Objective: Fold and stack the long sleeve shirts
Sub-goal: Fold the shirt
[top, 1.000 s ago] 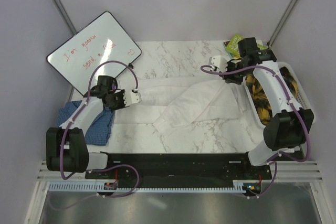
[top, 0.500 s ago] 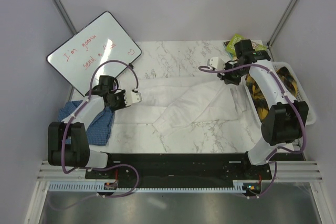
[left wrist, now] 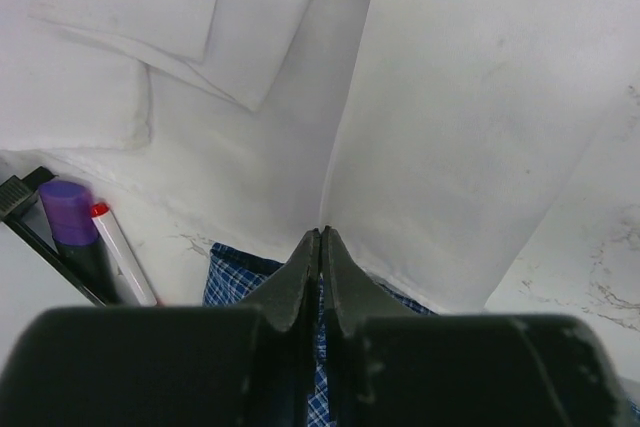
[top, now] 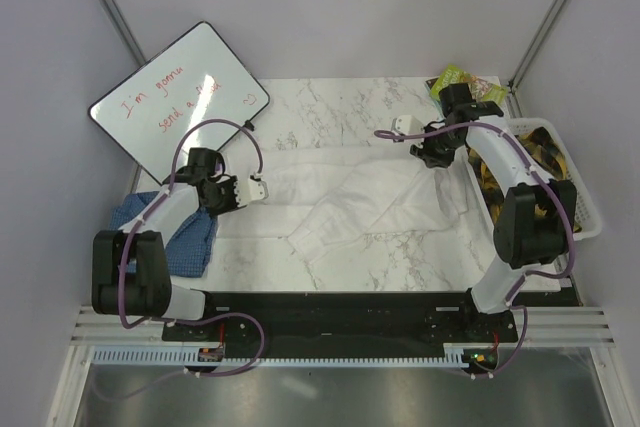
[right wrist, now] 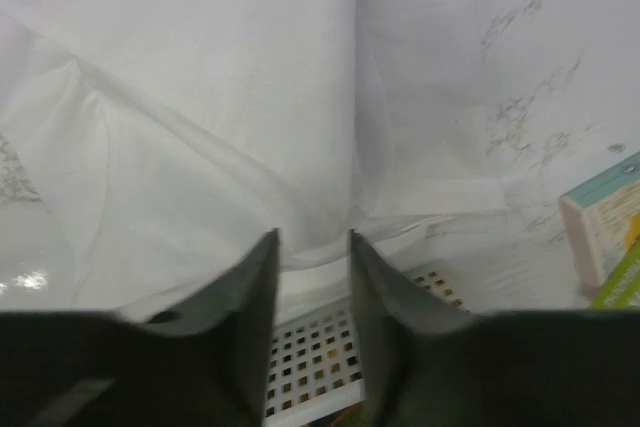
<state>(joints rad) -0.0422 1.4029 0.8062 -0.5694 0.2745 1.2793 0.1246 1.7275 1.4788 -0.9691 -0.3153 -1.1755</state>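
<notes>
Since a second ago the right claw [right wrist: 312, 237] has parted slightly over the white shirt [top: 370, 197], which lies mid-worktop. The left claw [left wrist: 321, 232] is closed at its left end; whether it holds cloth, I cannot tell. The flattening step seems in hand; next, a firm hem grasp is needed.

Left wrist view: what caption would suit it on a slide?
Closed claw over the white shirt at its edge, blue checked shirt below, two markers alongside.

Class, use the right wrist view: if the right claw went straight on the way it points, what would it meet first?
The white shirt, lying just ahead of the open right claw; exactly how close is hard to judge.
</notes>
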